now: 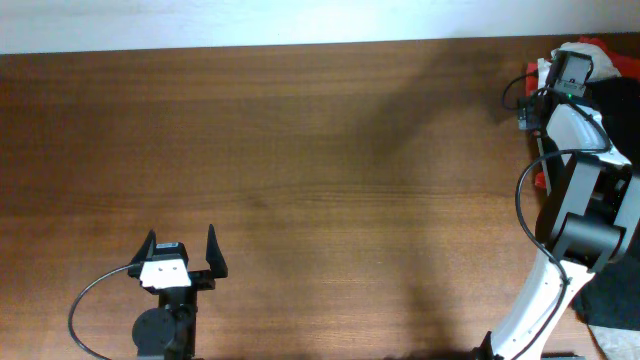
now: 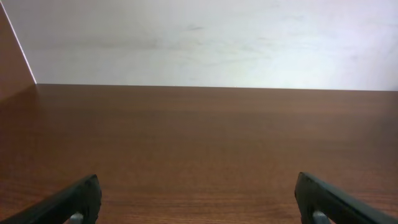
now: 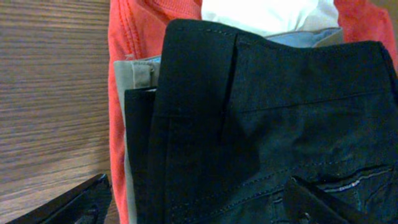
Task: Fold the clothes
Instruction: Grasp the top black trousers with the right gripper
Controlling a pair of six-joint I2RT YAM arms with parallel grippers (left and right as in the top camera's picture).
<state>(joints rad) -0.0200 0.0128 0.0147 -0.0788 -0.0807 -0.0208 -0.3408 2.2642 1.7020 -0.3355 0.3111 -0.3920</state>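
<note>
The clothes lie in a pile at the table's far right edge (image 1: 612, 95). In the right wrist view a plain black garment (image 3: 280, 124) lies on top, with stitched seams and a small label. Under it show a red one (image 3: 134, 37), a grey one (image 3: 134, 71) and a white one (image 3: 267, 12). My right gripper (image 3: 196, 208) is open just above the pile; its left finger is over the table beside the pile, its right finger over the black fabric. It holds nothing. My left gripper (image 1: 182, 242) is open and empty at the near left, over bare wood (image 2: 199, 205).
The brown wooden table (image 1: 320, 160) meets a white wall at its far edge (image 2: 205, 43). The right arm (image 1: 570, 200) stands along the right side, partly covering the pile. A bit of red fabric (image 1: 541, 180) shows beside it.
</note>
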